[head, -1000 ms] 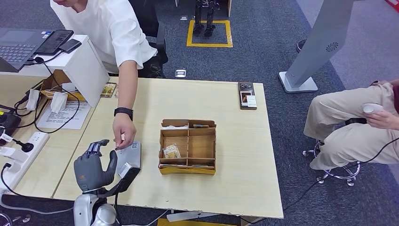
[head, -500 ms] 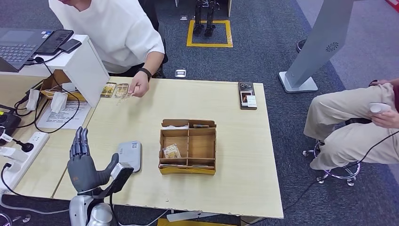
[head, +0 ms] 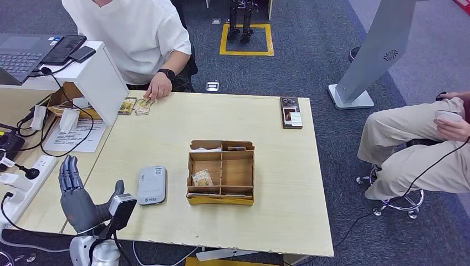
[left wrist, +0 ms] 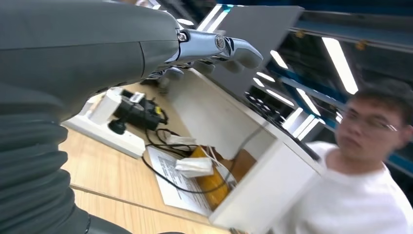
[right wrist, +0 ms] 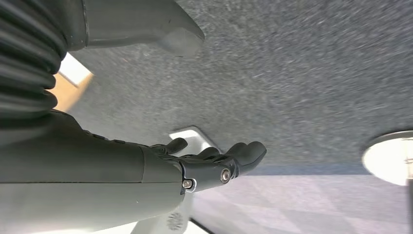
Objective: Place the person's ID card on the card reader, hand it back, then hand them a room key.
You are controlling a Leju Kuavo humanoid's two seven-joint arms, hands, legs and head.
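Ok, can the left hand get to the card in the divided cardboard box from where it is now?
Probably yes. The left hand is open and empty, the box is open-topped, and only the flat card reader lies between them. The card sits in a narrow compartment, which may make gripping awkward.

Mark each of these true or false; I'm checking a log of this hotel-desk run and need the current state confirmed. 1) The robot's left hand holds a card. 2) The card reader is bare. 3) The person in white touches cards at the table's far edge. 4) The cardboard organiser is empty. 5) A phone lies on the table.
1) False: the robot's left hand is open, fingers raised, holding nothing.
2) True: the flat grey card reader has nothing on it.
3) True: the person's hand rests on the small yellowish cards.
4) False: the brown cardboard divided organiser holds some small items.
5) True: a dark phone lies near the far edge.
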